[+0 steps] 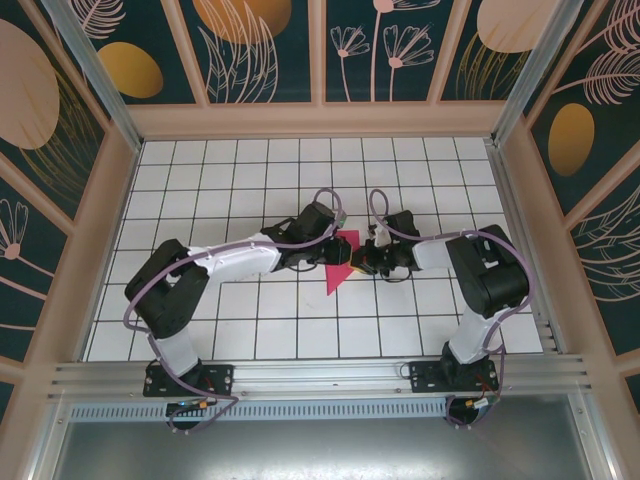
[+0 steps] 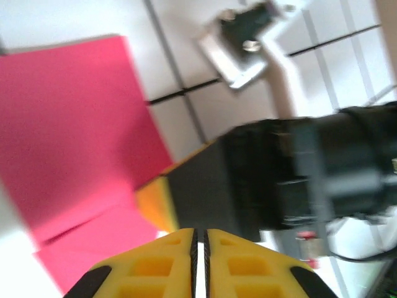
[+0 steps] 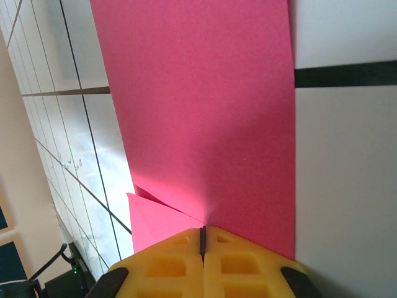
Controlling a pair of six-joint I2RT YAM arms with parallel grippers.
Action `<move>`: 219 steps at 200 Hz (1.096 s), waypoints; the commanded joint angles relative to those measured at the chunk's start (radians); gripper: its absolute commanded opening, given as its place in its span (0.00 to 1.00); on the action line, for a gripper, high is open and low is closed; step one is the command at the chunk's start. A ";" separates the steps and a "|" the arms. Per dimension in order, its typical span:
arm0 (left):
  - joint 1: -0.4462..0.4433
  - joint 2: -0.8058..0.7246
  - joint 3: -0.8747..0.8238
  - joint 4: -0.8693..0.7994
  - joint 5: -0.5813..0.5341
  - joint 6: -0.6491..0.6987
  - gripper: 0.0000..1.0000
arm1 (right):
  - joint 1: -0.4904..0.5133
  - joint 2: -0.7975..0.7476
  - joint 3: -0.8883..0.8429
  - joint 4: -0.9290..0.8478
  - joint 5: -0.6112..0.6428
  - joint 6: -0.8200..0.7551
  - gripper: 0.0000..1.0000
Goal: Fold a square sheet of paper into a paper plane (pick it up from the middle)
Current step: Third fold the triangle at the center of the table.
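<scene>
Yellow pads of my right pincer (image 3: 203, 233) sit closest to the lens, clenched tight, tips meeting at the near edge of the square sheet of paper (image 3: 205, 112)
- Cannot tell whether those tips nip the sheet's edge or only press down on it
- Left pincer (image 2: 200, 234): also clenched, pads together with a hairline between them and nothing visibly caught; it hangs over the sheet, its tips close to my right one's

Where the sheet is: flat on the white tiled table (image 1: 230, 180), near its middle, below my left pincer

Progress, as I judge it:
- Sheet no longer reads as a plain square; from above it shows a pointed, roughly triangular outline
- One small flap lies doubled over the sheet right by my right tips, with a slanting crease running out from them
- Magenta face is up
- Early folds look done; the narrow dart with a centre crease is not formed yet, so most of the folding remains

Writing and labels:
- None readable on the sheet, on either pincer, or on the table around the sheet
- Wall panels beyond the sheet carry leaf and flower patterns, no lettering
</scene>
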State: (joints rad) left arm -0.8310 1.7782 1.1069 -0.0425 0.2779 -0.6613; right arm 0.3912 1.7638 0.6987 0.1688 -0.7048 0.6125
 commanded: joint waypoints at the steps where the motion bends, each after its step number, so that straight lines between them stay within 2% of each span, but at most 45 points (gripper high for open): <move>1: 0.000 0.062 -0.022 0.056 0.200 -0.034 0.12 | 0.007 0.020 -0.008 -0.015 0.061 0.006 0.00; 124: 0.001 0.212 -0.045 -0.008 0.081 -0.043 0.11 | 0.007 0.019 -0.008 -0.020 0.073 0.007 0.00; 219: 0.002 0.108 -0.191 0.020 0.149 -0.045 0.14 | 0.007 0.022 -0.001 -0.034 0.085 0.001 0.00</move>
State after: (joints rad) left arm -0.8310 1.9114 0.9867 0.0605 0.4053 -0.7109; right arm 0.3931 1.7638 0.6987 0.1688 -0.6998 0.6163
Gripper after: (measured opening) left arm 0.136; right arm 0.046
